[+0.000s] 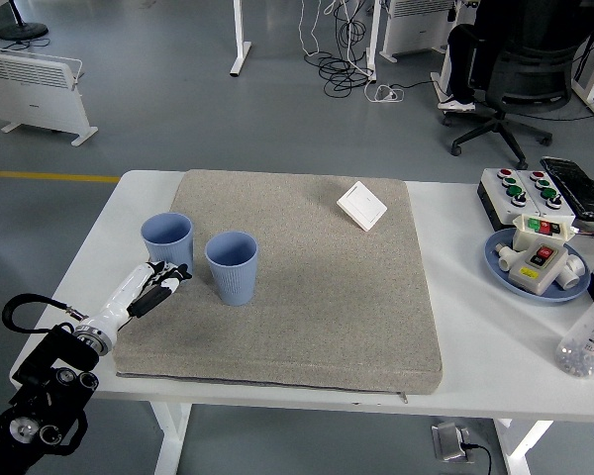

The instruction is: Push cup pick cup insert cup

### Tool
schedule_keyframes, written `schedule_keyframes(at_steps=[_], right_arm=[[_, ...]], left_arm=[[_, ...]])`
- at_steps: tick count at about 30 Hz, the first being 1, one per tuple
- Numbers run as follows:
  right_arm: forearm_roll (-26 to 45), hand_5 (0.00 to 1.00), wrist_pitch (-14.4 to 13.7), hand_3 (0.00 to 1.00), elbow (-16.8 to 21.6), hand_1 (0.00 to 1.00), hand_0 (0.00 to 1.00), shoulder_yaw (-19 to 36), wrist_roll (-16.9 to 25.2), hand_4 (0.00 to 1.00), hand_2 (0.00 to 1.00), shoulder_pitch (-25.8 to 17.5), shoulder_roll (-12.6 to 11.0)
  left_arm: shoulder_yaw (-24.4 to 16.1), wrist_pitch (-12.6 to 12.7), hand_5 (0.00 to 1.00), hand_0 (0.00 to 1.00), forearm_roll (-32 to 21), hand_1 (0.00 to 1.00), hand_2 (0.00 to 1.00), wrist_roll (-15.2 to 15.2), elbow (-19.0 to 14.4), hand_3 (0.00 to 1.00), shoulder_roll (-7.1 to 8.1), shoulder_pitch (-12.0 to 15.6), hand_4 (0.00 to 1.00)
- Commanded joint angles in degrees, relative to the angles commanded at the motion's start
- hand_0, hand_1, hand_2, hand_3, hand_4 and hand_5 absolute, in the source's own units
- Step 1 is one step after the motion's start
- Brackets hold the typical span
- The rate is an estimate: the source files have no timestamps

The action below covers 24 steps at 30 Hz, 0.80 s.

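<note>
Two light blue cups stand upright on the grey mat [307,287]. The left cup [167,239] is at the mat's left edge. The right cup [232,267] stands just beside it, a small gap apart. My left hand [164,284] comes in from the lower left and lies low on the mat, its fingertips at the near base of the left cup. The fingers are stretched forward and hold nothing. My right arm does not show.
A white square switch plate [361,205] lies at the mat's far right. On the table's right are a button box [522,191], a blue plate [535,267] with white parts, and a clear bottle [589,341]. An office chair stands behind the table.
</note>
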Motion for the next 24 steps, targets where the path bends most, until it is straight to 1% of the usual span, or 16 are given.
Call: schedule_keyframes(at_steps=[3,6,9,16,19,24], right_arm=[[0.0,0.464,0.0,0.559,0.0,0.628,0.757,0.0,0.0,0.082,0.650,-0.1,0.0],[0.0,0.464,0.0,0.559,0.0,0.628,0.757,-0.2,0.0,0.082,0.650,-0.1,0.0],[0.0,0.467,0.1,0.559,0.0,0.628,0.757,-0.3,-0.1,0.082,0.650,-0.1,0.1],[0.1,0.466,0.1,0.559,0.0,0.628,0.756,-0.5,0.0,0.083,0.651,0.1,0.1],[0.1,0.466,0.1,0.559,0.0,0.628,0.756,-0.6,0.0,0.083,0.651,0.2,0.1],[0.1,0.466,0.1,0.559,0.0,0.628,0.756,-0.7,0.0,0.083,0.650,0.3,0.1]], left_arm=[[-0.1,0.0,0.998,0.840,0.0,0.762,0.732,-0.1,0.5,0.624,-0.12,-0.3,0.589],[0.2,0.1,0.998,0.840,-0.8,0.762,0.732,-0.8,2.2,0.624,-0.43,-1.2,0.589],[1.1,0.4,0.998,0.841,-1.8,0.762,0.734,-1.8,3.7,0.624,-0.37,-2.2,0.589],[1.5,0.7,0.998,0.846,-2.5,0.763,0.736,-3.0,6.1,0.624,-0.55,-4.1,0.585],[1.9,1.2,0.998,0.846,-3.6,0.763,0.736,-3.8,8.0,0.624,-0.94,-5.0,0.585],[1.1,1.4,0.998,0.846,-3.8,0.763,0.737,-4.7,10.7,0.625,-1.80,-6.0,0.585]])
